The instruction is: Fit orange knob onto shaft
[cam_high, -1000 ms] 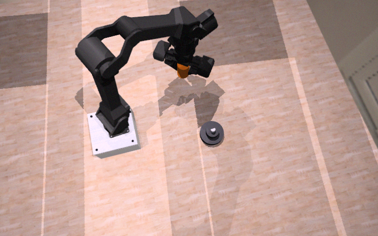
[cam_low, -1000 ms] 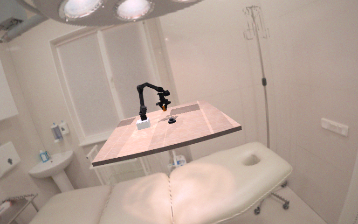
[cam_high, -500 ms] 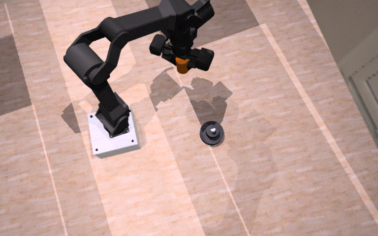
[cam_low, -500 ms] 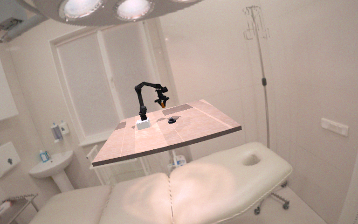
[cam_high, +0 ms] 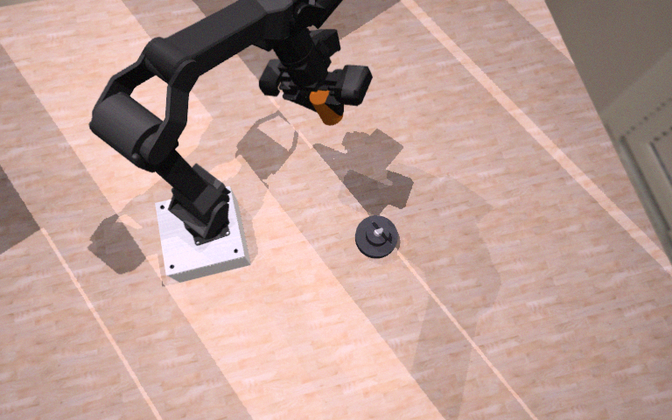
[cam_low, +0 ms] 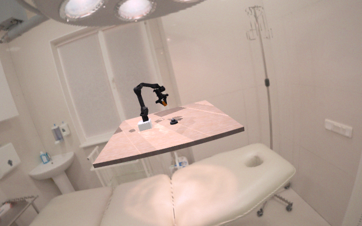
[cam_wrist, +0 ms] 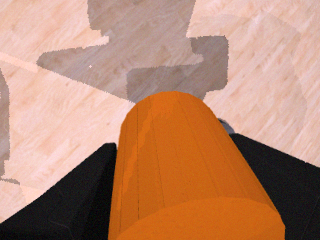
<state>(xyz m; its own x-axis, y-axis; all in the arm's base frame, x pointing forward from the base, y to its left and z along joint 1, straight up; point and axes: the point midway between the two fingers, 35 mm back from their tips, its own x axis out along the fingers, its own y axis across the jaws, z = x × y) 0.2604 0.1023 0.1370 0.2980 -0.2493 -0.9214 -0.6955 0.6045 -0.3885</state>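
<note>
The gripper (cam_high: 326,105) (cam_low: 163,102) (cam_wrist: 173,142) is shut on the orange knob (cam_high: 331,115) (cam_low: 164,103) (cam_wrist: 182,167) and holds it well above the table. The knob is a tall, slightly tapered cylinder, tilted in the top and exterior views. Its hole is not visible. The dark round pedestal (cam_high: 365,246) (cam_low: 173,122) stands on the table, apart from the knob, below and to its right in the top view. The small silver shaft (cam_high: 378,231) stands bare at its centre; its flat side is hard to make out. In the wrist view, a dark sliver (cam_wrist: 227,126) shows behind the knob.
The arm's white base block (cam_high: 203,257) (cam_low: 144,125) is left of the pedestal. The wooden table (cam_high: 297,346) (cam_low: 160,141) carries broad shadows, including the gripper's shadow beside the pedestal. A padded couch (cam_low: 213,186) stands in the room behind or below the table edge.
</note>
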